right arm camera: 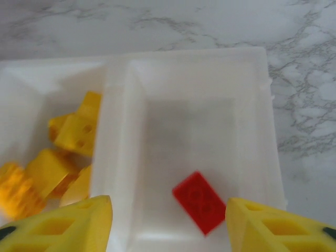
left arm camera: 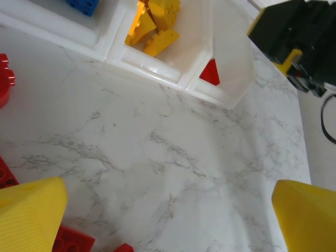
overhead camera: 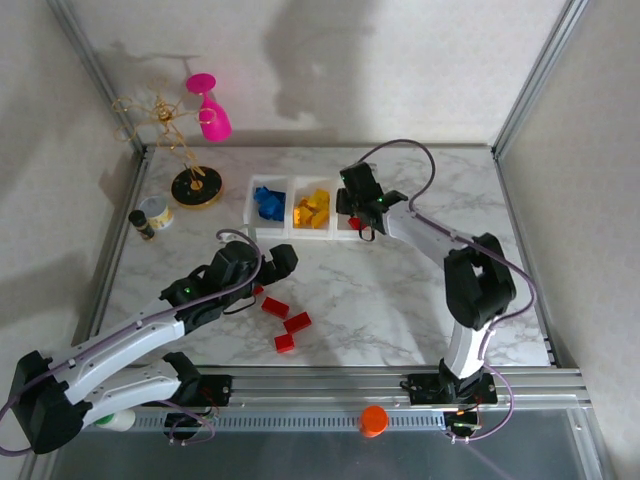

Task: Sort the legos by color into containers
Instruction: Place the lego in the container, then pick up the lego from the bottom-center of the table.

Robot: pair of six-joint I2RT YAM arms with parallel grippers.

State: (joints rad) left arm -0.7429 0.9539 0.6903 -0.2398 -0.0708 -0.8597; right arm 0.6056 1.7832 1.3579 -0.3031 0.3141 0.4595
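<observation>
Right wrist view: right end effector (right arm camera: 168, 220) parted above rightmost bin (right arm camera: 262, 105), red brick (right arm camera: 202, 202) lying free inside. Left end effector (left arm camera: 168, 210) spread wide over loose red bricks (overhead camera: 285, 320) on surface (overhead camera: 400, 290). Risk: lifting fingers snagging bin rim, dragging it; left fingers scattering bricks.

Left arm (overhead camera: 130, 345) extended, raised, left gripper (left arm camera: 168, 210) spread wide, empty, right arm (overhead camera: 440, 240) extended far, right gripper (right arm camera: 168, 218) parted, empty

Yellow legos (left arm camera: 157, 26) in one container (left arm camera: 152, 67); a red lego (left arm camera: 210, 72) in its neighbour (left arm camera: 233, 68)
</observation>
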